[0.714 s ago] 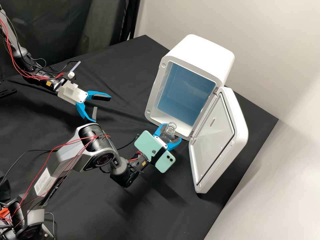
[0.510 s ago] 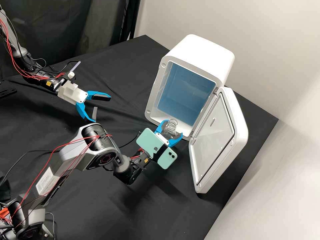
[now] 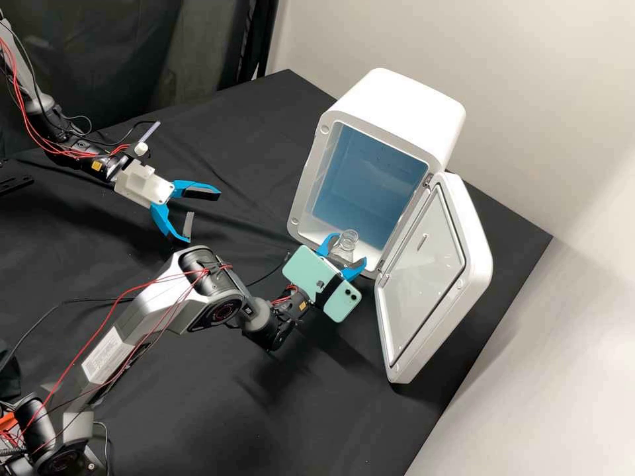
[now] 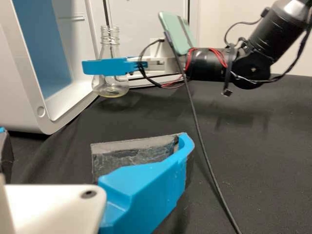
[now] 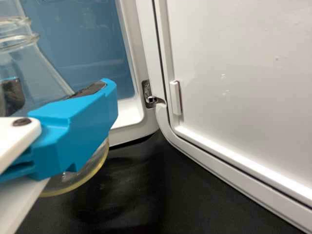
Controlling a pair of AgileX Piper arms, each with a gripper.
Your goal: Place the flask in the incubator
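Here: one clear glass conical flask [image 3: 344,243], upright, clamped in the right claw [image 3: 342,256] at the lower front lip of one white, blue-lined incubator [image 3: 390,106], its one door [image 3: 433,264] swung wide alongside. One mint-green phone [image 3: 311,281] sits behind that claw. Left claw [image 3: 196,214] — spread wide, holding nothing — hangs well apart over the black surface [image 3: 264,132].

- incubator [image 3: 397,106]: white shell, light blue interior; door [image 3: 433,264] white on its inner face
- flask [image 4: 110,84]: clear glass, yellowish at the base
- left gripper [image 3: 202,215], right gripper [image 3: 344,253]: white bodies, bright blue fingers
- phone [image 3: 304,271]: mint green
- wires [image 4: 208,51]: red, on dark grey arms
- bench [image 3: 264,132]: black cloth
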